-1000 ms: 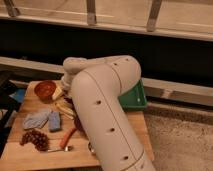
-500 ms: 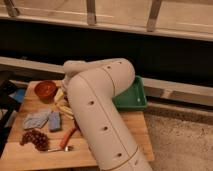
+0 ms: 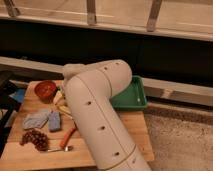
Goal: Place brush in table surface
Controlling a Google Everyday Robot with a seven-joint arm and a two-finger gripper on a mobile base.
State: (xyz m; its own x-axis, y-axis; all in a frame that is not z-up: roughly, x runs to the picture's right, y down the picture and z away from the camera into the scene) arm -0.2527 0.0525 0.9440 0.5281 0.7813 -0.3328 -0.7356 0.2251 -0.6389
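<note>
The big white arm fills the middle of the shot. It bends over the table and blocks a good chunk of it. The gripper is out of sight somewhere behind that bend, so I can't tell whether the claw is apart or together.

I can't pick out the brush either. If it's on the table, it's in the part the arm covers.

What does show, all on the left half of the table:
- red bowl near the back edge
- some pale yellowish bits just beside the arm, too blurry to name
- grey-blue cloth with a blue sponge touching its right side
- dark grapes toward the front
- orange-handled utensil lying at an angle — its metal end points toward the front edge

The green tray sits at the back right corner, partly behind the arm.
</note>
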